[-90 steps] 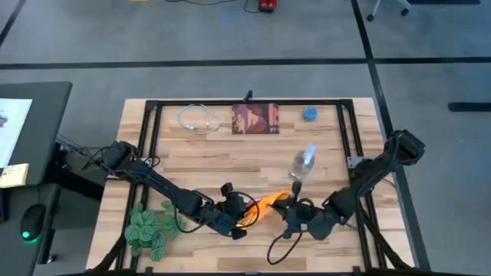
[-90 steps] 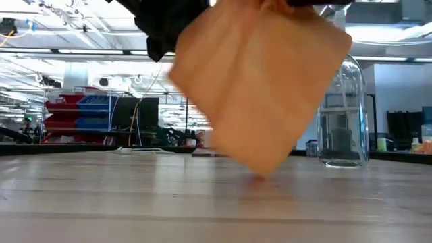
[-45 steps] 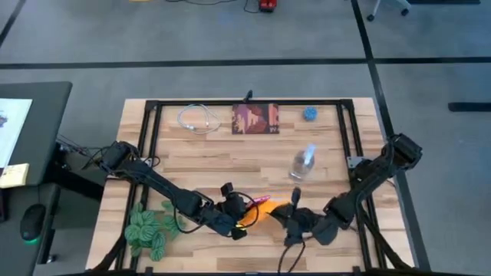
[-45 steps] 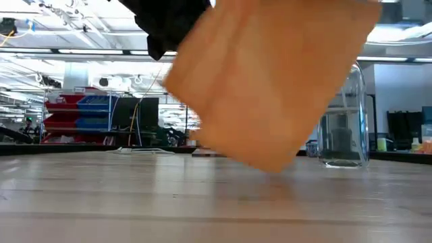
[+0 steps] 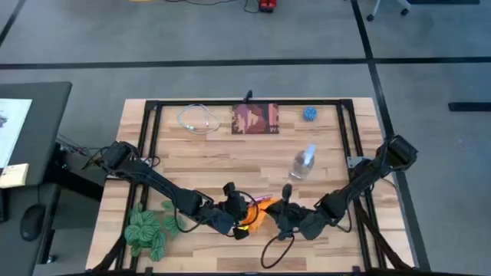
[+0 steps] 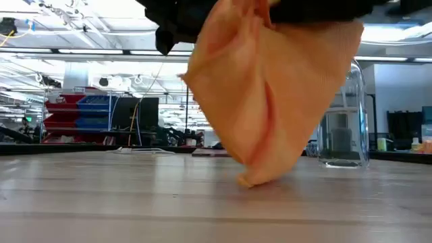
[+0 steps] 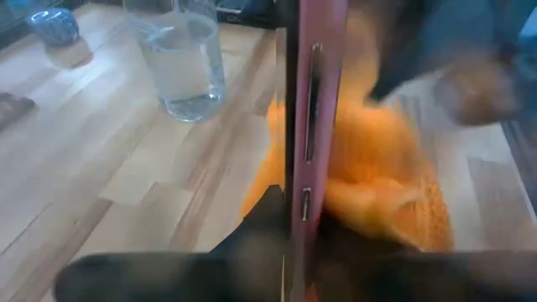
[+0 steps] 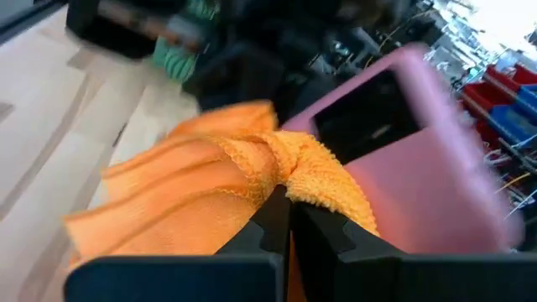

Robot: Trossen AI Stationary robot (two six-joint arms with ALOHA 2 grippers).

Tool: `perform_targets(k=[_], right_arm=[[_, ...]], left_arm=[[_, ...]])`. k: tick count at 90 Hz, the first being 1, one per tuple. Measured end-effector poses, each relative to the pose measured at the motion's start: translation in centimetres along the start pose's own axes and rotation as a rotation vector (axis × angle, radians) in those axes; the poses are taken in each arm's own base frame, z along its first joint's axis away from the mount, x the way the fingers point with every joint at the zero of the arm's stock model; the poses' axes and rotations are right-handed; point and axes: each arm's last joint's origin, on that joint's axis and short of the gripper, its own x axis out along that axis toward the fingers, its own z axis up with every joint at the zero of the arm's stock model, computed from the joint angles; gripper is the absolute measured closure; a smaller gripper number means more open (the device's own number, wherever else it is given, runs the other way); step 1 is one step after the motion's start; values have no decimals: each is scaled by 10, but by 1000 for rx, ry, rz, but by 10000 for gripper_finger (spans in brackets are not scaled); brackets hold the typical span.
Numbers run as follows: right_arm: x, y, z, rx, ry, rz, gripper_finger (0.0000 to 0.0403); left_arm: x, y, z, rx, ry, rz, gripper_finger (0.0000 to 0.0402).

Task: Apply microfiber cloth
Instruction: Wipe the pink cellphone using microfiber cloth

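I see a light wooden slat table (image 5: 207, 157): white coiled cable (image 5: 196, 119), dark red-brown printed square (image 5: 255, 119) at twelve o'clock, small blue ball (image 5: 309, 114) at one, clear glass bottle (image 5: 302, 162) near centre, green leafy plant (image 5: 149, 228) at eight.

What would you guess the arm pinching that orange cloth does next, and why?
Probably the right gripper, shut on the bright orange microfiber cloth, drags it across the back of the pink-cased phone that the left gripper holds on edge. The cloth is bunched against the phone, its lower corner hanging to the wooden table.
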Motion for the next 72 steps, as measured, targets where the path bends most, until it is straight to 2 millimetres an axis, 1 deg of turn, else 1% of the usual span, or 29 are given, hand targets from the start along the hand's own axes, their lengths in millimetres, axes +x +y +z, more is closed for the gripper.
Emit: perform_targets(k=[10, 24, 29, 33, 40, 45, 55, 63, 72], right_arm=[[-3, 0, 4, -19, -24, -18, 403], [-12, -11, 26, -21, -145, -100, 403], [-12, -14, 29, -17, -167, -113, 403], [-10, -14, 28, -30, -161, -107, 403], [-6, -12, 22, -18, -138, -36, 403], [-4, -10, 15, -10, -98, 8, 403], [-4, -6, 5, -6, -22, 39, 403], [-6, -3, 4, -7, -8, 26, 403], [-9, -3, 7, -15, -23, -6, 403]], left_arm=[[0, 0, 0, -4, -3, -4, 393], [-1, -2, 3, -18, -14, -22, 393], [-1, -2, 4, -18, -15, -24, 393], [-1, -2, 4, -16, -17, -28, 393], [-1, -2, 3, -4, -12, -32, 393], [0, -2, 2, -1, -11, -31, 393], [0, -2, 3, 2, -14, -29, 393], [0, -2, 3, 3, -18, -28, 393], [0, -2, 4, -5, -29, -29, 393]])
